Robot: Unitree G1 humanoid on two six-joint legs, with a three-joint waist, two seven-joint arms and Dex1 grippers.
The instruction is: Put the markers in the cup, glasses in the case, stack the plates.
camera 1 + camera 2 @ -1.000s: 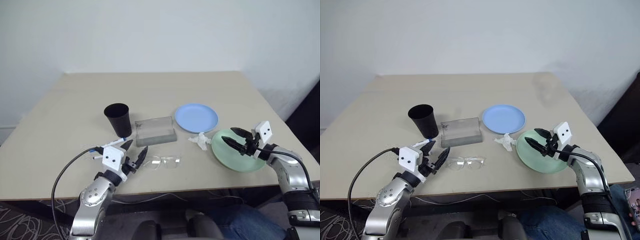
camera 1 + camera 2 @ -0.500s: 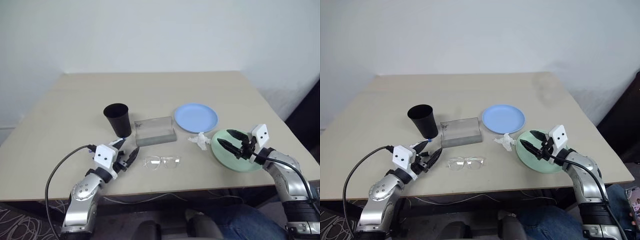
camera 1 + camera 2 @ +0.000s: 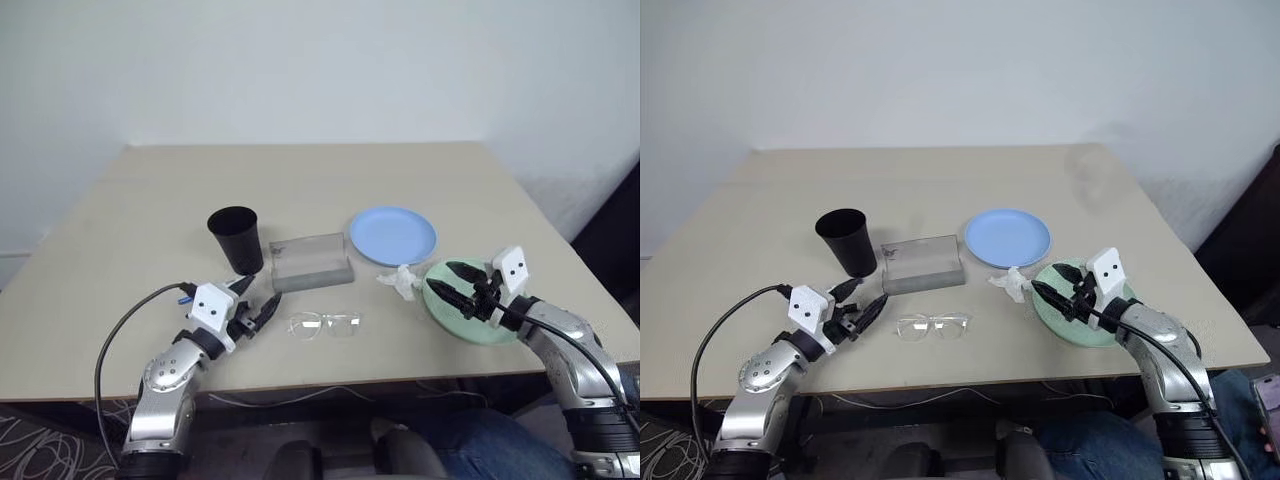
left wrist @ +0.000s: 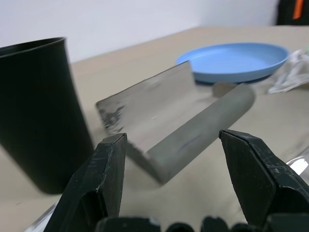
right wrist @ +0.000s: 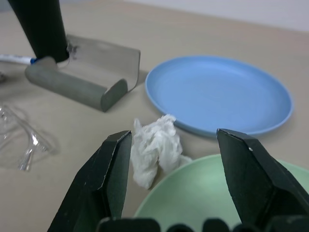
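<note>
So from my seat the beige square tabletop (image 3: 300, 190) fills the middle of the head-camera frame, with everything bunched toward its lower half.

The matte black tapered plastic cup (image 3: 235, 238) stands upright, left of centre. Just to its right is the flat grey rectangular case (image 3: 311, 262), lid raised and open. In the left wrist view the case (image 4: 178, 121) sits straight ahead between that gripper's fingers, with the cup (image 4: 38, 111) beside it.

Right of centre lies the round light blue plastic plate (image 3: 393, 235), flat on the table. The mint green plate (image 3: 470, 312) is lower right, close to the table's near edge and apart from the blue one, so no stack yet. A crumpled white tissue (image 3: 402, 282) sits between the two, touching or nearly touching the green rim.

The thin clear-framed glasses (image 3: 324, 323) lie on the table below the case, not in it.

Markers: I can only make out the white marker with a blue cap (image 5: 19, 59), lying flat at the foot of the cup. The other one I can't pick out behind the left gripper.

My left gripper (image 3: 252, 310) is in the lower left, jaws open and holding nothing, tips just left of the glasses. My right gripper (image 3: 455, 282) is over the green plate, jaws spread apart, empty too; I can't tell if it touches the plate.
</note>
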